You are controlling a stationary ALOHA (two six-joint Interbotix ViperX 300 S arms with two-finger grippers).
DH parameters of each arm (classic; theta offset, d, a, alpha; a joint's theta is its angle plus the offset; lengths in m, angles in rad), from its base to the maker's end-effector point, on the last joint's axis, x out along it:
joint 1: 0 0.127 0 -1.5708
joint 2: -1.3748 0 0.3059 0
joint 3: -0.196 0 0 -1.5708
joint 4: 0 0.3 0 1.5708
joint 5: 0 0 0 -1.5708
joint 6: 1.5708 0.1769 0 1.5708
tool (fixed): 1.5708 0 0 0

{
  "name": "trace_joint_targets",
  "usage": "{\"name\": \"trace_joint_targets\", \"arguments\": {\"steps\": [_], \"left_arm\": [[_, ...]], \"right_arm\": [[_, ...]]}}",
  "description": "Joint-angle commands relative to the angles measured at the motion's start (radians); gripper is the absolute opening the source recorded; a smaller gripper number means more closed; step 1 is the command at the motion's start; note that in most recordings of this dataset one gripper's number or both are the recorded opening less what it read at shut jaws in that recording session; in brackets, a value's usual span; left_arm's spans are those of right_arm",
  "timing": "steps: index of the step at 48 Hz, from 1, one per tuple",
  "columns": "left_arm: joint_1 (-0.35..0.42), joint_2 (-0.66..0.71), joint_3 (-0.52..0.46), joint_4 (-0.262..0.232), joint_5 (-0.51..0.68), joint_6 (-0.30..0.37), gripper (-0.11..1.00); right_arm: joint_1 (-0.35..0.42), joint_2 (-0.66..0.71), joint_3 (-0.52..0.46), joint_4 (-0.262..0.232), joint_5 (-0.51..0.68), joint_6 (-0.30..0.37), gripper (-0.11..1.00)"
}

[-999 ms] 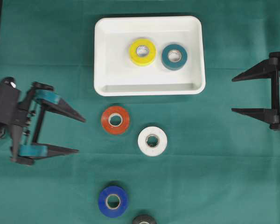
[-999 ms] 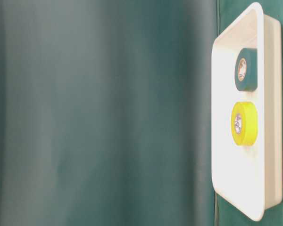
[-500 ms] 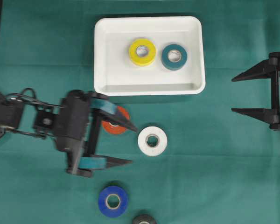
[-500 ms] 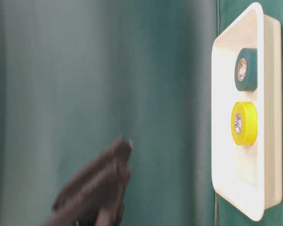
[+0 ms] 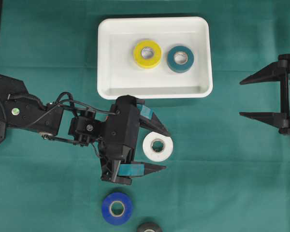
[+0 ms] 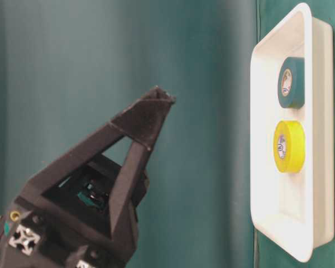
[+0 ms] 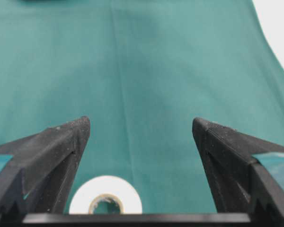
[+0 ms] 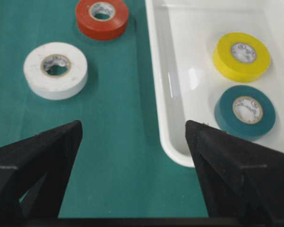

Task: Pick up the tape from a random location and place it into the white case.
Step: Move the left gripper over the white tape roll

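Left claw (image 5: 160,151) spread wide right around the white tape (image 5: 158,146), just below the white case (image 5: 106,58); right claw (image 5: 241,98) wide too, off to the side.

Two tape rolls (image 5: 147,53) lie side by side in the white case (image 5: 111,72), others outside it

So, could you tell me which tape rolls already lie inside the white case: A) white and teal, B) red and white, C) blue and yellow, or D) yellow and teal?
D: the overhead view shows the yellow roll and the teal roll side by side inside the white case.
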Motion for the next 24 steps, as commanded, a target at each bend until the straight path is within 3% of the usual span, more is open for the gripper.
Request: {"name": "trace_joint_targets", "arguments": {"steps": [1, 8, 24], "left_arm": [[0.003, -0.005, -0.037, -0.003, 0.023, 0.0, 0.91], [0.003, 0.023, -0.089, -0.003, 0.144, -0.006, 0.91], [0.003, 0.141, -0.304, -0.002, 0.578, -0.034, 0.91]], "right_arm": [[0.0, 0.005, -0.021, -0.002, -0.009, 0.0, 0.87], [0.0, 0.005, -0.021, -0.003, -0.009, -0.002, 0.87], [0.0, 0.005, -0.021, -0.005, -0.009, -0.002, 0.87]]}}
